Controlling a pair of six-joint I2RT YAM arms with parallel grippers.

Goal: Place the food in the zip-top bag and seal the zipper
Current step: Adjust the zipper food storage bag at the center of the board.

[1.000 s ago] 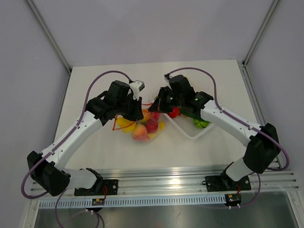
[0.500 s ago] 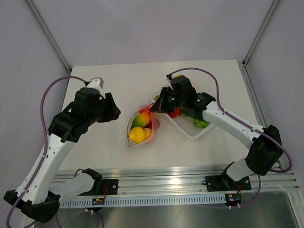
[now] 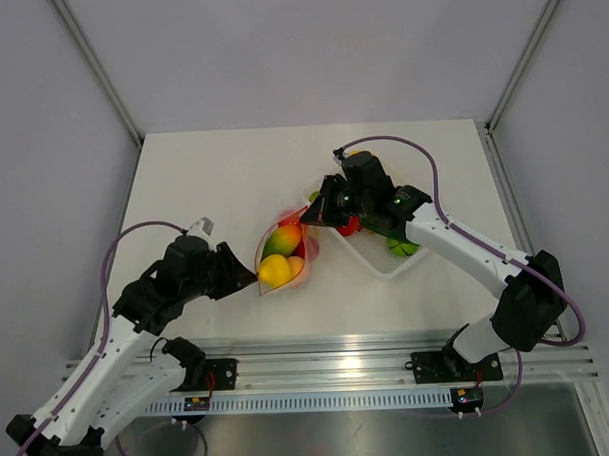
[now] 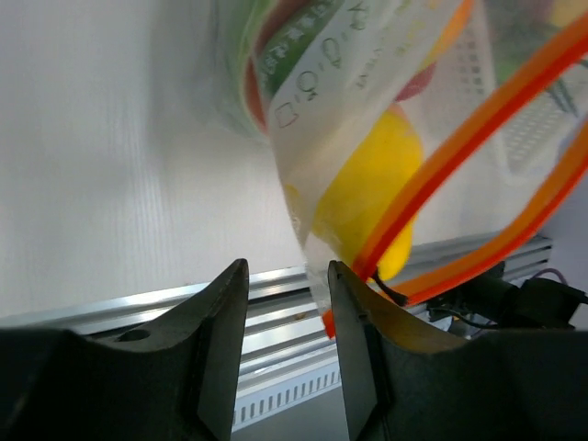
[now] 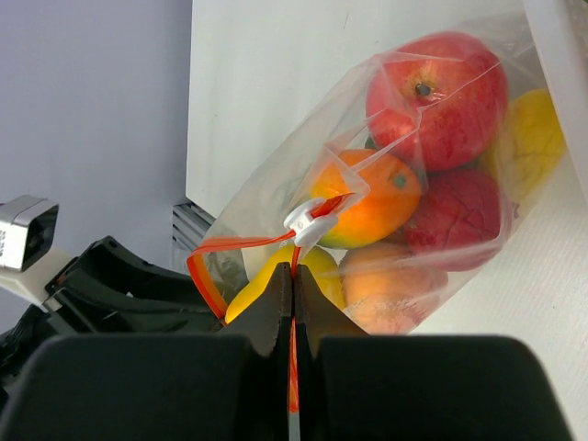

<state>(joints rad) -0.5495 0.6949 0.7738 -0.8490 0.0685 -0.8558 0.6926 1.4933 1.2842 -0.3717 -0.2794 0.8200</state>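
The clear zip-top bag [image 3: 283, 253] lies mid-table with several toy fruits inside: a yellow one [image 3: 274, 271], a red apple [image 5: 441, 92] and an orange [image 5: 372, 197]. Its orange-red zipper [image 3: 284, 221] stands open in a loop. My right gripper [image 3: 312, 212] is shut on the zipper strip [image 5: 294, 367] just behind the white slider [image 5: 310, 220]. My left gripper [image 3: 248, 274] is open and empty at the bag's near corner. In the left wrist view the corner [image 4: 323, 276] sits against the right finger, just inside the left gripper's [image 4: 287, 276] gap.
A white tray [image 3: 386, 267] lies right of the bag, under my right arm, with a green fruit [image 3: 401, 247] and a red one [image 3: 349, 224] in it. The metal rail [image 3: 319, 366] runs along the table's near edge.
My left arm let go of the bag, swung out left, then came toward the near edge; its open gripper now sits at the bag's near corner. The bag's mouth spread open. The right gripper stayed.
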